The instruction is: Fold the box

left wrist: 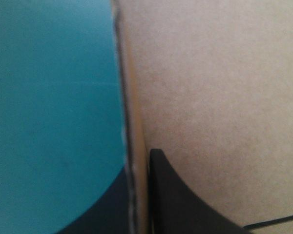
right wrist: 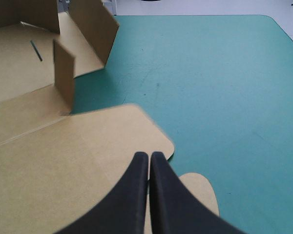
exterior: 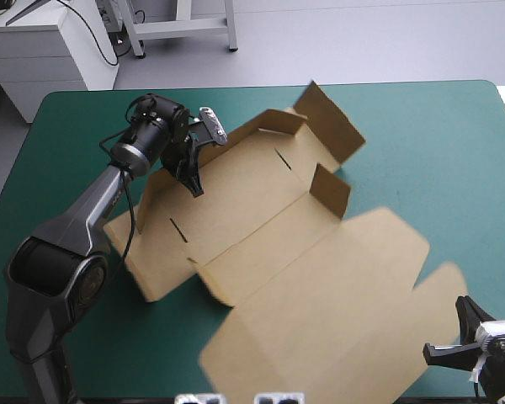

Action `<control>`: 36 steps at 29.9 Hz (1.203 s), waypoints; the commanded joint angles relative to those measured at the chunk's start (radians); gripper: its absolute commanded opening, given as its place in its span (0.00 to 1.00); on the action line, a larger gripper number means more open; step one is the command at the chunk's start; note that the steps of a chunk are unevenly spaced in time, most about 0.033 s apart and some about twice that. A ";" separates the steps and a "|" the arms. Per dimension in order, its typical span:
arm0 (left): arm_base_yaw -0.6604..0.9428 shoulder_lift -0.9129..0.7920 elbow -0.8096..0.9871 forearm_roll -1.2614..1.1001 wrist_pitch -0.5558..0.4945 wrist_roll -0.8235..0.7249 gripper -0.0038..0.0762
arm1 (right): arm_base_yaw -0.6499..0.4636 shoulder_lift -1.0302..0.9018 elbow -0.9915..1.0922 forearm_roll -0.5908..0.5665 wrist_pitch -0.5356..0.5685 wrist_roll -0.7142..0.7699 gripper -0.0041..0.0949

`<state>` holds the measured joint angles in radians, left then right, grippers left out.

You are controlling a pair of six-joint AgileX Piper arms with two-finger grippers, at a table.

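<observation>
The brown box (exterior: 269,252) lies open across the table, its wide lid panel flat toward the front. Two short side flaps (exterior: 330,189) stand upright at its right end. My left gripper (exterior: 194,178) is at the box's far-left wall. In the left wrist view, that wall's edge (left wrist: 129,146) runs between the black fingers (left wrist: 185,204), which are shut on it. My right gripper (exterior: 454,332) hovers at the front right corner, by the lid's rounded tab (right wrist: 200,190). Its fingers (right wrist: 149,157) meet in a point with nothing between them.
The teal-green cover (exterior: 438,151) shows from the box's right side to the table's right edge. The lid's front corner (exterior: 215,366) reaches close to the table's front edge. A narrow slot (right wrist: 36,50) is cut in the box floor.
</observation>
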<state>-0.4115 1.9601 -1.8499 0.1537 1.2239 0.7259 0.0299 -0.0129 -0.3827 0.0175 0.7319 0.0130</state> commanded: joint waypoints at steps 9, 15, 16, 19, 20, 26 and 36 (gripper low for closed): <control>-0.095 -0.062 -0.030 0.361 -0.136 0.113 0.04 | -0.006 -0.023 -0.028 -0.002 -0.073 -0.003 0.04; -0.161 -0.062 -0.030 0.482 -0.235 0.113 0.04 | -0.006 -0.023 -0.028 -0.002 -0.073 -0.003 0.04; -0.174 -0.062 -0.030 0.498 -0.239 0.113 0.04 | -0.006 -0.023 -0.028 -0.002 -0.073 -0.003 0.04; -0.212 -0.066 -0.032 0.521 -0.239 0.113 0.04 | -0.006 -0.023 -0.028 -0.002 -0.073 -0.003 0.04; -0.224 -0.068 -0.032 0.521 -0.237 0.113 0.04 | -0.006 -0.023 -0.028 -0.002 -0.073 -0.003 0.04; -0.275 -0.100 -0.032 0.524 -0.206 0.029 0.04 | -0.006 -0.023 -0.028 -0.002 -0.073 -0.003 0.04; -0.395 -0.189 -0.030 0.507 -0.149 -0.028 0.04 | -0.006 -0.023 -0.028 -0.002 -0.073 -0.003 0.04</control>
<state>-0.7631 1.8446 -1.8529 0.6274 1.0874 0.7103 0.0299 -0.0129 -0.3827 0.0175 0.7319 0.0130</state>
